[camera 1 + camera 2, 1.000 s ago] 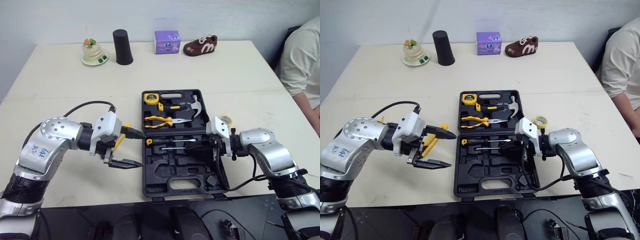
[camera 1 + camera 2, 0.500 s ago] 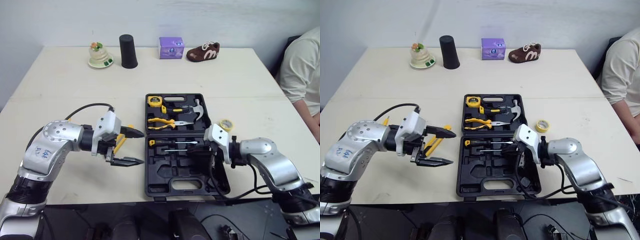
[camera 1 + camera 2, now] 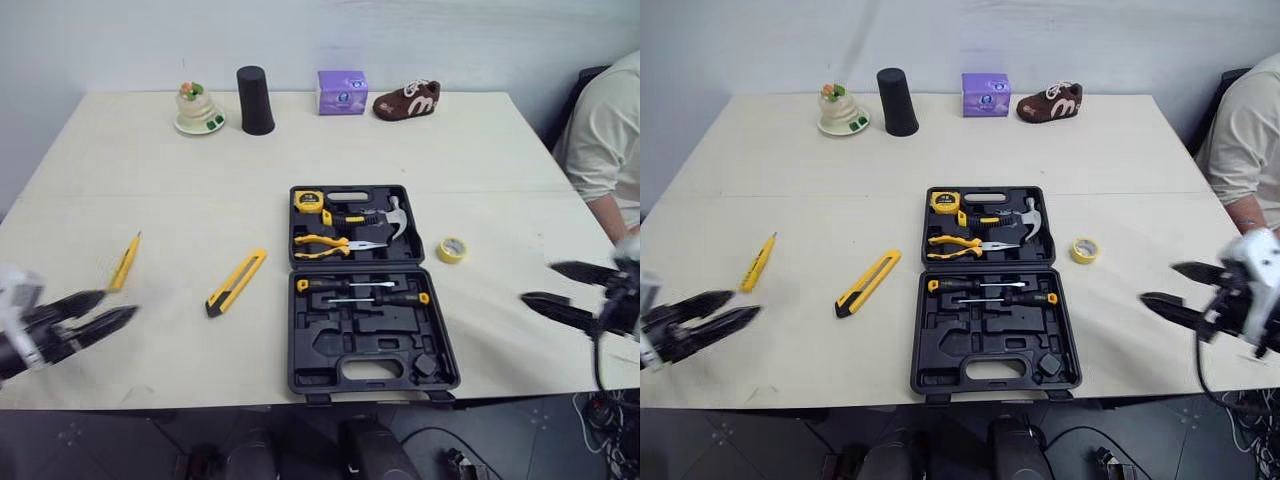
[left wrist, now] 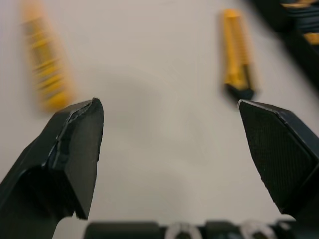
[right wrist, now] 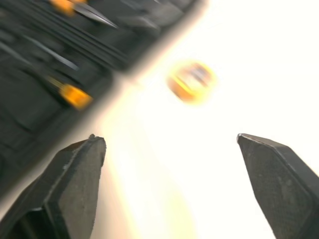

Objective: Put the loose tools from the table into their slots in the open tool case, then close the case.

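Observation:
The open black tool case lies at the table's middle, holding a tape measure, a hammer, pliers and two screwdrivers. Loose on the table are a yellow utility knife left of the case, a thin yellow tool further left, and a yellow tape roll by the case's right side. My left gripper hangs open at the far left, near the thin yellow tool. At the far right my right gripper is open and empty, facing the tape roll.
Along the table's far edge stand a small figurine on a dish, a black cup, a purple box and a brown shoe. A person in a light shirt sits at the right.
Both arms have drawn back from the case to the table's outer sides. The right gripper has opened and left the screwdriver lying in the case. The camera view has shifted slightly.

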Action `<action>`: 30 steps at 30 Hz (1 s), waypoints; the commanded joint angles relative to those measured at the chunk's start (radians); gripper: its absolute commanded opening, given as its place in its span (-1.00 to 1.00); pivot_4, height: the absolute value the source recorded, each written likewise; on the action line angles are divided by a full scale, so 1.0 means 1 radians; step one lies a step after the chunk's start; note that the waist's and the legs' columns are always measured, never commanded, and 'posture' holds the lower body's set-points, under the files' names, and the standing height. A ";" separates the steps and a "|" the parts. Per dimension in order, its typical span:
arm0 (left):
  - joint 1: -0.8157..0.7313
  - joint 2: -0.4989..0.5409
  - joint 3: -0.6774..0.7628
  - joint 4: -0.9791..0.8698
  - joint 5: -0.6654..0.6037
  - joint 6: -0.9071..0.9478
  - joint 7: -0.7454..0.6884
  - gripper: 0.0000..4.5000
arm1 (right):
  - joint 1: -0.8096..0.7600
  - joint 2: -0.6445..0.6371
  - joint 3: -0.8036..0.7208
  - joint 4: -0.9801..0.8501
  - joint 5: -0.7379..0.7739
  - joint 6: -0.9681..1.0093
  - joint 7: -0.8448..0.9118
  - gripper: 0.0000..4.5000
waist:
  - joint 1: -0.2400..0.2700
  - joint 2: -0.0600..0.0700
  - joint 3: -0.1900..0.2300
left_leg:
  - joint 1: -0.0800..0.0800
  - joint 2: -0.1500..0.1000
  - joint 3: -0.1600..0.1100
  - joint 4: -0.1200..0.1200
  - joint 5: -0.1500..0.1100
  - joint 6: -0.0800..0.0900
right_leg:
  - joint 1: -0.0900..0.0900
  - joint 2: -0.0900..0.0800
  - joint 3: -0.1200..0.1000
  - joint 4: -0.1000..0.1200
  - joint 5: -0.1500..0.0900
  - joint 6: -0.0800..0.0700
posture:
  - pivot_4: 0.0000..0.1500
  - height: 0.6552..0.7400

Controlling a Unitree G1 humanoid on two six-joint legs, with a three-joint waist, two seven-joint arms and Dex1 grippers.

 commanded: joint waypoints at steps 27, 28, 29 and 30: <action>-0.360 0.051 -0.273 0.184 0.148 0.043 0.282 1.00 | -0.579 0.086 0.452 -0.398 0.438 0.173 -0.107 0.98 | -0.023 0.000 0.001 | -0.001 0.001 0.002 -0.009 0.004 -0.008 | -0.004 0.001 -0.002 -0.002 0.001 -0.002 | 1.00 0.75; -0.390 0.054 -0.321 0.228 0.182 0.036 0.291 1.00 | -0.610 0.098 0.491 -0.381 0.407 0.152 -0.100 0.98 | -0.022 0.000 0.001 | -0.002 0.001 0.003 -0.009 0.004 -0.008 | -0.005 0.001 -0.003 -0.002 0.001 -0.002 | 1.00 0.75; -0.423 0.054 -0.360 0.279 0.215 0.042 0.313 1.00 | -0.635 0.109 0.522 -0.371 0.385 0.138 -0.096 0.98 | -0.022 0.000 0.001 | -0.001 0.001 0.004 -0.008 0.004 -0.007 | -0.005 0.001 -0.003 -0.002 0.001 -0.002 | 1.00 0.75; -0.450 0.055 -0.388 0.320 0.238 0.044 0.327 1.00 | -0.654 0.117 0.545 -0.364 0.370 0.127 -0.092 0.98 | -0.022 0.000 0.001 | -0.002 0.001 0.004 -0.008 0.004 -0.007 | -0.006 0.001 -0.003 -0.002 0.001 -0.002 | 1.00 0.75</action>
